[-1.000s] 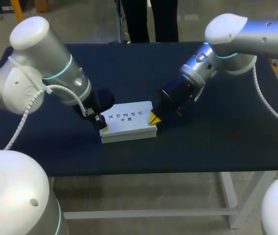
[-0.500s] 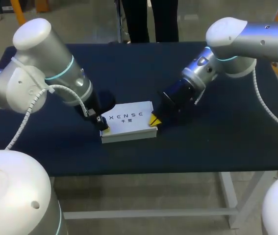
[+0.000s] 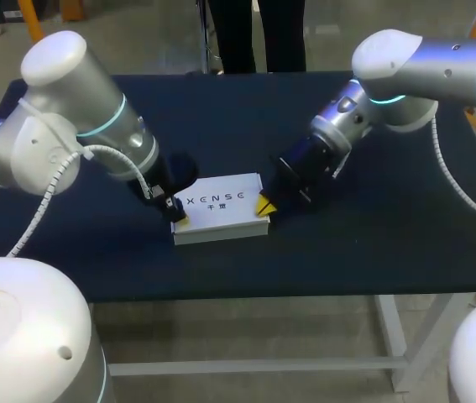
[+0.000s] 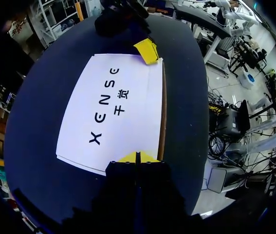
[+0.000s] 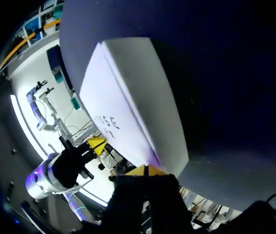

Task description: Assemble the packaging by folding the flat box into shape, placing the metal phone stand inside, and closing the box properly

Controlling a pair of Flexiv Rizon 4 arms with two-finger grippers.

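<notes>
A white flat box (image 3: pixel 221 210) with dark lettering on its lid lies closed on the dark table, near the front edge. My left gripper (image 3: pixel 179 220) is shut, its yellow tips resting on the box's front left corner. In the left wrist view those tips (image 4: pixel 138 157) touch the box's (image 4: pixel 113 107) near edge, and my right gripper (image 4: pixel 146 50) sits at the far end. My right gripper (image 3: pixel 263 206) is shut too, its tips against the box's right end. The right wrist view shows its tips (image 5: pixel 146 169) at the box's (image 5: pixel 128 97) edge. No metal phone stand is visible.
The dark table (image 3: pixel 372 243) stretches well beyond the box on all sides, with its front edge (image 3: pixel 305 294) a short way from the box. A person stands behind the far edge without touching it.
Both arms' upper parts have shifted slightly; the right elbow has sunk a little. The grippers' tips and the box stay where they were.
</notes>
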